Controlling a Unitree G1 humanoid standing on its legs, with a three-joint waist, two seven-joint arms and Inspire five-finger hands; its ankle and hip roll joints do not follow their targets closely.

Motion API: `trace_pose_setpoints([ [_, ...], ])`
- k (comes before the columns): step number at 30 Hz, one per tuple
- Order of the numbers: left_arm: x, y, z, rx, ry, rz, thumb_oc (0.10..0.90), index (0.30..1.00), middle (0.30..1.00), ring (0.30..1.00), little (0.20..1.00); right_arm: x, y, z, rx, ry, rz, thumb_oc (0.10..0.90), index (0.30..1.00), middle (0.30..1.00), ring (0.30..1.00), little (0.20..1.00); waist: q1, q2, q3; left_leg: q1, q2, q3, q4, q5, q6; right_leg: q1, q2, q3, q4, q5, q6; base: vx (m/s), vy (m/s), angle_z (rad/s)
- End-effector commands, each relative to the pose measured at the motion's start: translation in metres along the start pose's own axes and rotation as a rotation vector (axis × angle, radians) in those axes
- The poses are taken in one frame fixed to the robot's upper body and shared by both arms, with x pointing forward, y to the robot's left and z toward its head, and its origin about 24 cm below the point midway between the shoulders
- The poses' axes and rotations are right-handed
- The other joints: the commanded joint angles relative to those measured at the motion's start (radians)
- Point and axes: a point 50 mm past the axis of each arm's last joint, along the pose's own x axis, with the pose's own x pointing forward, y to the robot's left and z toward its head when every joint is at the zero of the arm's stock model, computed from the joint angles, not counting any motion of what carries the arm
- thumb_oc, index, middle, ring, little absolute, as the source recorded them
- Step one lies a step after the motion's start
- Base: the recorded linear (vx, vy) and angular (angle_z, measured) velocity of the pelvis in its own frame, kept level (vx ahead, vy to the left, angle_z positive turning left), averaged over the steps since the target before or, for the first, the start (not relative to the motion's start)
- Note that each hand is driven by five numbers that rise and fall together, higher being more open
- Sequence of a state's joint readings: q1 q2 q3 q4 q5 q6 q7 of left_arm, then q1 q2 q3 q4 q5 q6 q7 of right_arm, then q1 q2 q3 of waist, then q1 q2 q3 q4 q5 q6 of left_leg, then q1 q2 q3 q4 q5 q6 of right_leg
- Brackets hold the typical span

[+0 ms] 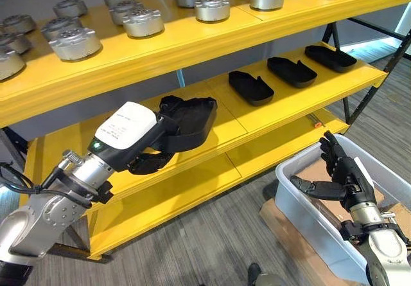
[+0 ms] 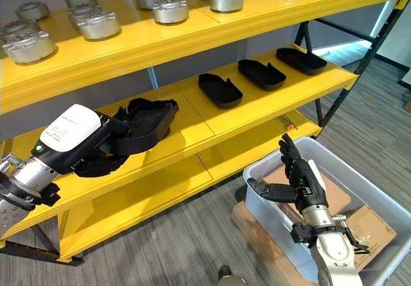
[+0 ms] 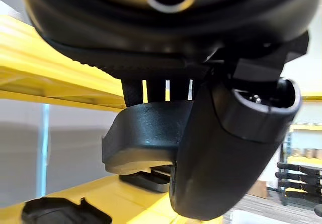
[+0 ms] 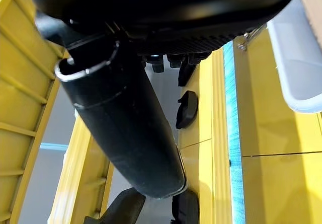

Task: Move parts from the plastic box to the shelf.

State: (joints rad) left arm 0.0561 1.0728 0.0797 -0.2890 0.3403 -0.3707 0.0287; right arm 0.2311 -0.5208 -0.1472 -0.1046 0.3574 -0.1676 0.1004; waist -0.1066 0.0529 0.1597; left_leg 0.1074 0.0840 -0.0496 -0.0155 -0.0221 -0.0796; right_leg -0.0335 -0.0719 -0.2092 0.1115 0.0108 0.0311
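So the big yellow shelf (image 1: pixel 192 42) takes up most of the scene: silver round parts (image 1: pixel 143 22) on the top level, and three black tray-like parts (image 1: pixel 250 87) in a row on the middle level, well apart from each other. The plastic box (image 1: pixel 302 215) sits on the floor to the robot's right.

The left robot hand (image 1: pixel 138 141) has its fingers and thumb curled round another black part (image 1: pixel 189 122) and holds it just over the middle level, left of that row. It looks tilted and, as far as I can tell, not resting flat yet. The left wrist view shows the thumb wrapped over its rim.

My guess at what goes sideways: if it lets go while the part is still tipped, the thing could rock or slide toward the front lip and drop to the floor. The grip is on one edge too, so the far end could sag and catch the shelf first.

The right robot hand (image 1: pixel 340 177) hovers over the box with fingers straight and spread, holding nothing. Reaching in blind could knock the box wall.
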Motion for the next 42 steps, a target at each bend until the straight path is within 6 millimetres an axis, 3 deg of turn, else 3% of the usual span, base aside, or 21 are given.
trace_pose_setpoints([
  [1, 0.006, 0.061, 0.01, 0.073, -0.068, 0.323, 0.4, 0.3, 0.3, 0.3, 0.3, 0.022, -0.017, 0.064, -0.044, -0.327, -0.027, 0.9, 1.0, 1.0, 1.0, 1.0, -0.014, -0.043, -0.014, -0.126, 0.037, 0.079, 0.363, -0.013, -0.063, 0.059, -0.027, 0.052, -0.055, -0.039, 0.009, -0.1, -0.129, 0.34],
  [3, 0.007, 0.062, 0.01, 0.076, -0.067, 0.329, 0.4, 0.3, 0.3, 0.3, 0.3, 0.025, -0.019, 0.068, -0.054, -0.346, -0.034, 0.9, 1.0, 1.0, 1.0, 1.0, -0.009, -0.05, 0.026, -0.21, 0.038, 0.049, 0.535, 0.08, -0.095, 0.082, -0.026, 0.025, -0.065, -0.041, -0.018, -0.12, -0.137, 0.64],
  [4, 0.007, 0.063, 0.01, 0.076, -0.061, 0.337, 0.4, 0.3, 0.3, 0.3, 0.3, 0.026, -0.019, 0.07, -0.059, -0.352, -0.035, 0.9, 1.0, 1.0, 1.0, 1.0, -0.007, -0.054, 0.041, -0.245, 0.042, 0.043, 0.59, 0.099, -0.092, 0.09, -0.025, 0.014, -0.065, -0.042, -0.023, -0.09, -0.115, 0.63],
  [6, 0.005, 0.064, 0.006, 0.08, -0.039, 0.352, 0.4, 0.3, 0.3, 0.3, 0.3, 0.029, -0.019, 0.072, -0.067, -0.36, -0.041, 0.9, 1.0, 1.0, 1.0, 1.0, -0.007, -0.053, 0.051, -0.277, 0.05, 0.035, 0.582, 0.085, -0.069, 0.089, -0.023, 0.013, -0.06, -0.052, -0.021, -0.01, -0.035, 0.29],
  [8, 0.004, 0.063, 0.005, 0.066, -0.029, 0.366, 0.4, 0.3, 0.3, 0.3, 0.3, 0.025, -0.021, 0.071, -0.07, -0.353, -0.055, 0.9, 1.0, 1.0, 1.0, 1.0, -0.025, -0.058, 0.048, -0.273, 0.172, 0.069, 0.503, 0.125, -0.066, 0.087, -0.033, 0.002, -0.042, -0.062, -0.014, 0.05, 0.008, 0.14],
  [9, 0.004, 0.063, 0.005, 0.065, -0.029, 0.365, 0.4, 0.3, 0.3, 0.3, 0.3, 0.025, -0.021, 0.071, -0.071, -0.352, -0.055, 0.9, 1.0, 1.0, 1.0, 1.0, -0.023, -0.057, 0.047, -0.267, 0.174, 0.072, 0.494, 0.129, -0.068, 0.087, -0.031, 0.004, -0.04, -0.064, -0.016, 0.06, 0.023, 0.18],
  [10, 0.003, 0.064, 0.005, 0.064, -0.027, 0.376, 0.4, 0.3, 0.3, 0.3, 0.3, 0.022, -0.023, 0.07, -0.075, -0.35, -0.065, 0.9, 1.0, 1.0, 1.0, 1.0, -0.027, -0.055, 0.046, -0.25, 0.235, 0.087, 0.412, 0.158, -0.07, 0.087, -0.035, -0.004, -0.028, -0.075, -0.01, 0.12, 0.119, 0.15],
  [11, 0.004, 0.064, 0.003, 0.038, -0.019, 0.416, 0.4, 0.3, 0.3, 0.3, 0.3, 0.021, -0.024, 0.071, -0.076, -0.36, -0.085, 0.9, 1.0, 1.0, 1.0, 1.0, -0.032, -0.033, 0.048, -0.202, 0.313, 0.11, 0.158, 0.224, -0.082, 0.062, -0.038, -0.003, 0.032, -0.105, 0.013, 0.14, 0.191, 0.24],
  [14, 0.011, 0.067, 0.006, 0.026, -0.054, 0.453, 0.4, 0.3, 0.3, 0.3, 0.3, 0.018, -0.027, 0.072, -0.073, -0.372, -0.114, 0.9, 1.0, 1.0, 1.0, 1.0, -0.046, -0.001, 0.067, -0.197, 0.383, 0.184, 0.008, 0.333, -0.126, 0.032, -0.05, -0.014, 0.112, -0.146, 0.028, 0.07, 0.179, 0.24],
  [17, 0.014, 0.069, 0.009, 0.027, -0.085, 0.461, 0.4, 0.3, 0.3, 0.3, 0.3, 0.015, -0.029, 0.072, -0.082, -0.381, -0.133, 0.9, 1.0, 1.0, 1.0, 1.0, -0.048, 0.032, 0.058, -0.157, 0.404, 0.241, -0.045, 0.328, -0.146, 0.007, -0.054, -0.016, 0.137, -0.157, 0.044, 0.05, 0.131, -0.04],
  [20, 0.015, 0.073, 0.008, 0.051, -0.083, 0.462, 0.4, 0.3, 0.3, 0.3, 0.3, 0.013, -0.028, 0.07, -0.08, -0.378, -0.147, 0.9, 1.0, 1.0, 1.0, 1.0, -0.041, 0.039, 0.037, -0.137, 0.405, 0.266, -0.034, 0.299, -0.152, 0.009, -0.065, -0.006, 0.129, -0.148, 0.056, 0.15, 0.14, -0.21],
  [29, 0.018, 0.074, 0.009, 0.09, -0.1, 0.449, 0.4, 0.3, 0.3, 0.3, 0.3, 0.008, -0.027, 0.065, -0.079, -0.362, -0.177, 0.9, 1.0, 1.0, 1.0, 1.0, -0.036, 0.005, 0.022, -0.16, 0.331, 0.289, 0.045, 0.209, -0.132, 0.081, -0.147, 0.004, 0.041, -0.112, 0.095, 0.12, 0.148, 0.03],
  [36, 0.017, 0.078, 0.011, 0.119, -0.111, 0.461, 0.4, 0.3, 0.3, 0.3, 0.3, 0.006, -0.026, 0.06, -0.077, -0.338, -0.185, 0.9, 1.0, 1.0, 1.0, 1.0, -0.034, -0.025, 0.007, -0.182, 0.281, 0.31, 0.087, 0.157, -0.121, 0.114, -0.192, -0.002, -0.031, -0.069, 0.13, 0.08, 0.112, 0.03],
  [42, 0.012, 0.083, 0.011, 0.155, -0.105, 0.482, 0.4, 0.3, 0.3, 0.3, 0.3, 0.012, -0.022, 0.061, -0.071, -0.345, -0.172, 0.9, 1.0, 1.0, 1.0, 1.0, -0.011, -0.074, -0.015, -0.197, 0.242, 0.338, 0.131, 0.088, -0.091, 0.111, -0.238, 0.013, -0.08, -0.009, 0.169, 0.06, 0.122, -0.07],
])
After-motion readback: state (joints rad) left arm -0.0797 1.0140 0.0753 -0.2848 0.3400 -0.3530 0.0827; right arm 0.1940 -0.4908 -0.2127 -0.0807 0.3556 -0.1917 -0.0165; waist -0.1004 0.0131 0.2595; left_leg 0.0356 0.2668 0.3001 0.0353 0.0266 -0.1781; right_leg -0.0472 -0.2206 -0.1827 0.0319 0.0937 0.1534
